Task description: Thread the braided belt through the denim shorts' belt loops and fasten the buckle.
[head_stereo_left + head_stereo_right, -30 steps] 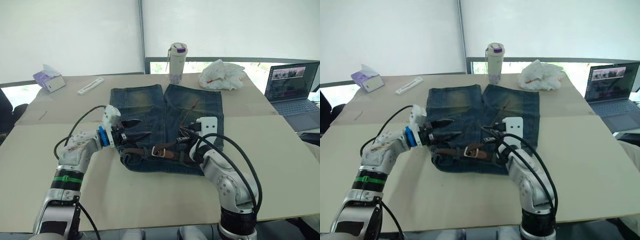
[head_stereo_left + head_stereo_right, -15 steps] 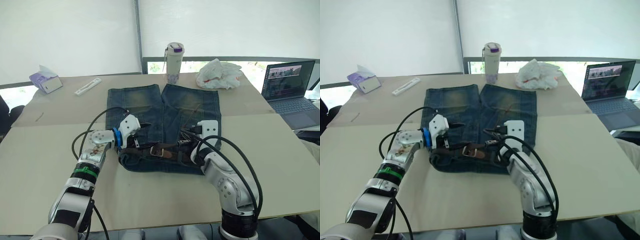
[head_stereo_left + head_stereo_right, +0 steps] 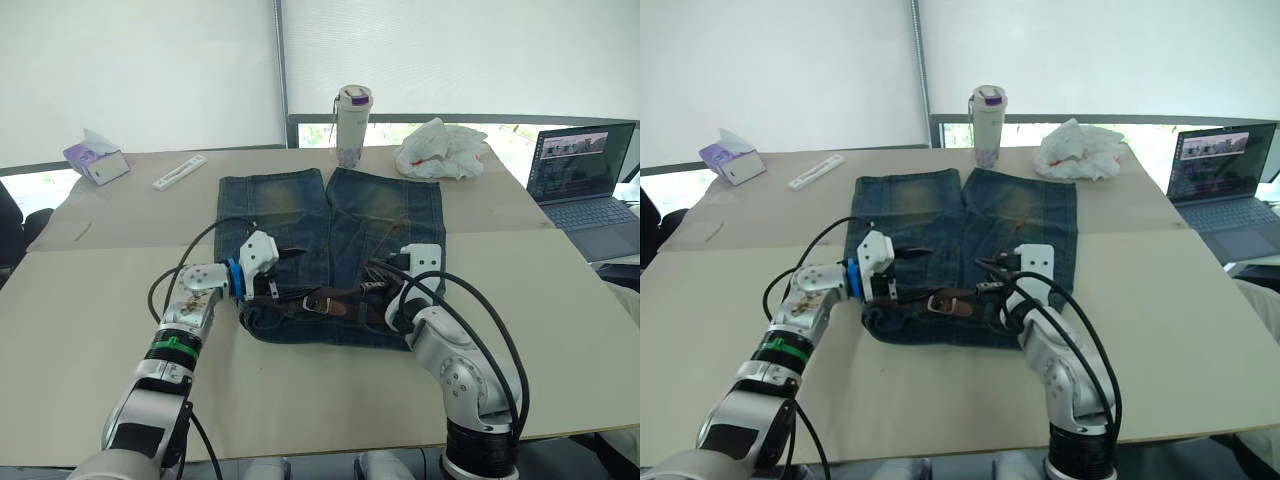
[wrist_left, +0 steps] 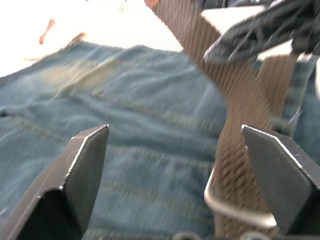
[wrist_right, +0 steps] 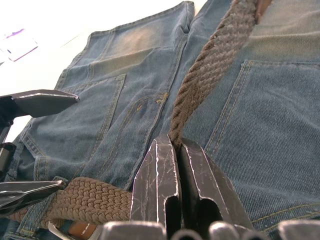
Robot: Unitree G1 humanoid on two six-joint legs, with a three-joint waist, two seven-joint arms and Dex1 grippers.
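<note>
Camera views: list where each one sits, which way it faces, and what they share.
Head views: forward and down at the denim shorts, both arms showing.
Left wrist view: along the open left gripper at the buckle.
Right wrist view: along the right gripper, shut on the braided belt.
All share shorts and belt.

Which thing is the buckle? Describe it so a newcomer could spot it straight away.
Start at the denim shorts spread flat in the middle of the table. Along their near waistband runs the braided belt, between the left gripper and the right gripper. The buckle is the small silver metal frame on that brown strap, the one shiny piece against denim and braid.
</note>
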